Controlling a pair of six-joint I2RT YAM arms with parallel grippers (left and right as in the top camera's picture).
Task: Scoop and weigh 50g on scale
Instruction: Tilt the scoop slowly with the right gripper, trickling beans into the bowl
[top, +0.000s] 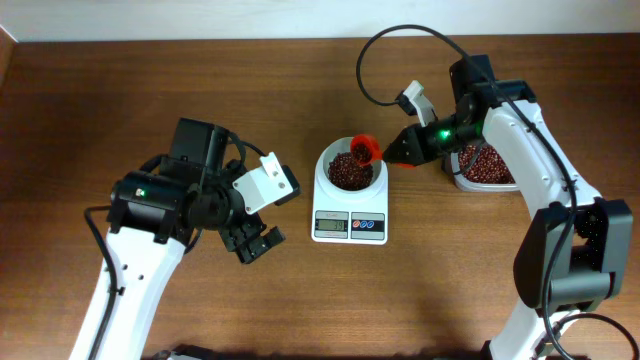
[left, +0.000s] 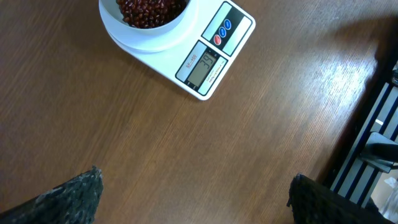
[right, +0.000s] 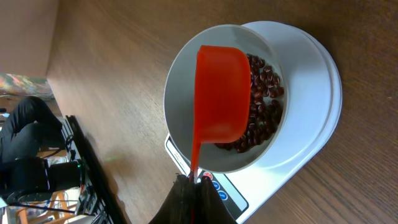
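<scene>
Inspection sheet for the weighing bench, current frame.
Surface: brown wooden table, no spills seen.
Job's things: scale mid-table; its bowl part-filled with beans; red scoop over the bowl.
Clutter: tub of beans, partly hidden by right arm.
Grippers: left gripper open, empty, left of scale; right gripper shut on scoop handle.
Cables: black cable loops above right arm.
Surroundings: blurred gear beyond table edge.

I log a brown wood-grain table (top: 150, 90) under every view. An orange scoop (right: 221, 93) shows its rounded back to the right wrist camera, its thin handle running down toward the frame's bottom edge. A clear tub (top: 470, 184) stands on the table's right side, partly covered from overhead, and the left wrist view shows a dark rack (left: 373, 155) beyond the table edge.
</scene>
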